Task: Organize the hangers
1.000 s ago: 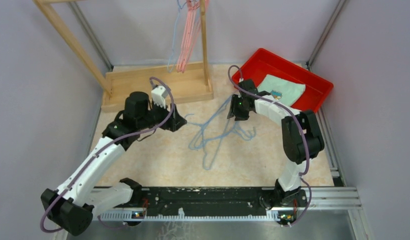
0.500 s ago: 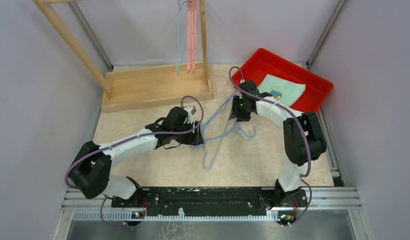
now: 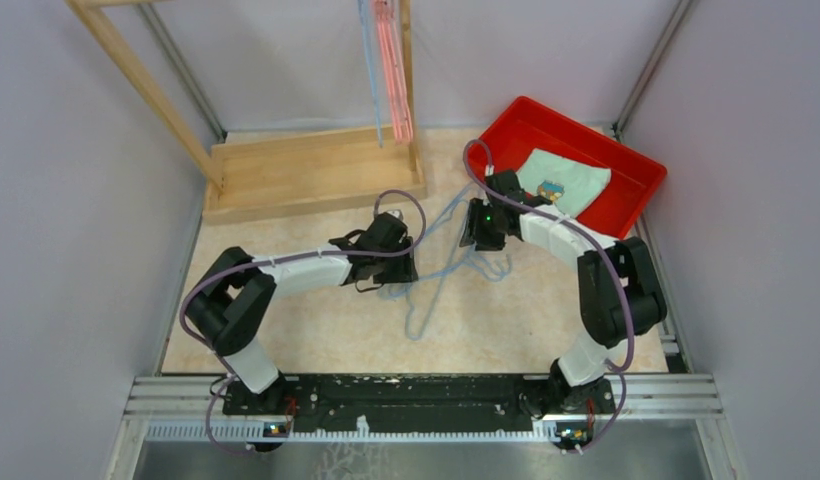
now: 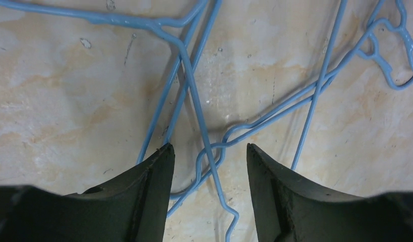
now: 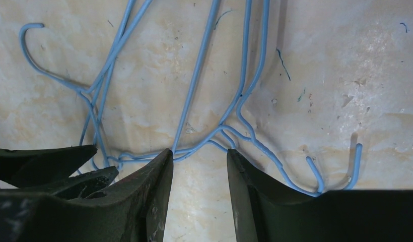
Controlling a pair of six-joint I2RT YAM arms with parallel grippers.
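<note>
A tangle of light blue hangers (image 3: 441, 275) lies flat on the table between my two grippers. My left gripper (image 3: 404, 270) is open over its left side; in the left wrist view (image 4: 208, 151) blue wires (image 4: 194, 101) cross between the spread fingers, not pinched. My right gripper (image 3: 479, 232) is open over the tangle's upper right; in the right wrist view (image 5: 199, 154) the wires and hooks (image 5: 234, 118) lie just ahead of its fingertips, none between them. Pink-red hangers (image 3: 394, 70) and a light blue one (image 3: 368, 60) hang on the wooden rack (image 3: 316, 175).
A red tray (image 3: 626, 205) holding a folded pale cloth (image 3: 561, 180) stands at the back right, close behind my right arm. The rack's wooden base sits at the back left. Grey walls close in both sides.
My left arm has swung from the rack base down and right to the blue hanger tangle. The hung hangers have swayed. My right gripper has barely moved.
</note>
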